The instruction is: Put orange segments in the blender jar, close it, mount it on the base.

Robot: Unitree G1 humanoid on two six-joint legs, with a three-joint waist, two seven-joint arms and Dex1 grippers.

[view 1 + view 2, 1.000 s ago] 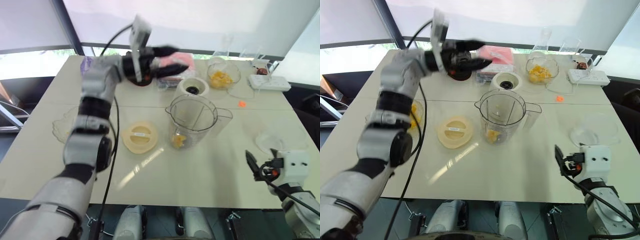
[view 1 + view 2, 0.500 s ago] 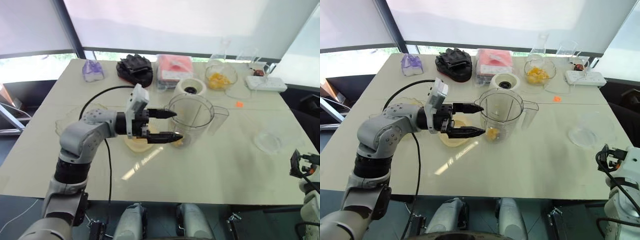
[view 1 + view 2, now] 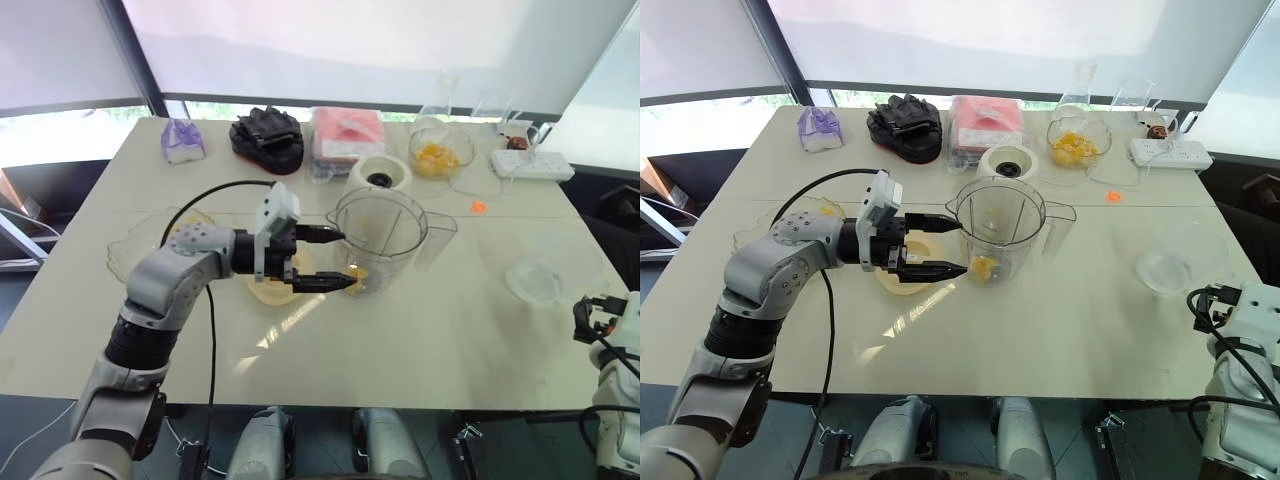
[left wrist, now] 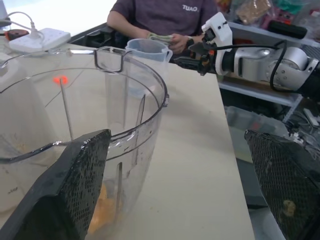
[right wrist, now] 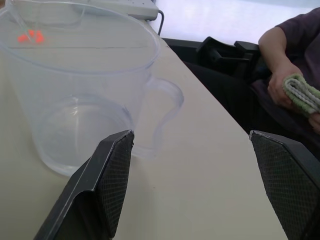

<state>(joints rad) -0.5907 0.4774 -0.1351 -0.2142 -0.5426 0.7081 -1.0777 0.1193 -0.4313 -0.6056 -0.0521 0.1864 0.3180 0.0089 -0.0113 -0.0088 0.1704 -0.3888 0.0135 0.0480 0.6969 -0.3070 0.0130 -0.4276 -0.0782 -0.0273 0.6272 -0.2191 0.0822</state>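
- The left gripper (image 3: 946, 248) reaches sideways at the jar (image 3: 1002, 232), fingers spread wide and holding nothing; its tips sit just beside the jar's wall.
- The jar stands upright mid-table, lid off, with a few orange segments (image 3: 984, 267) at its bottom.
- A flat cream lid (image 3: 902, 276) lies on the table under the left gripper.
- The cream base (image 3: 1009, 162) stands just behind the jar, dark socket up.
- More segments fill a clear bowl (image 3: 1072, 148) beside the base.
- The right gripper (image 5: 192, 187) hangs at the table's right edge, fingers wide apart and empty, facing a clear measuring cup (image 5: 80, 85).
- A person's hand (image 5: 279, 89) holds a green cloth (image 5: 302, 95) past the table.
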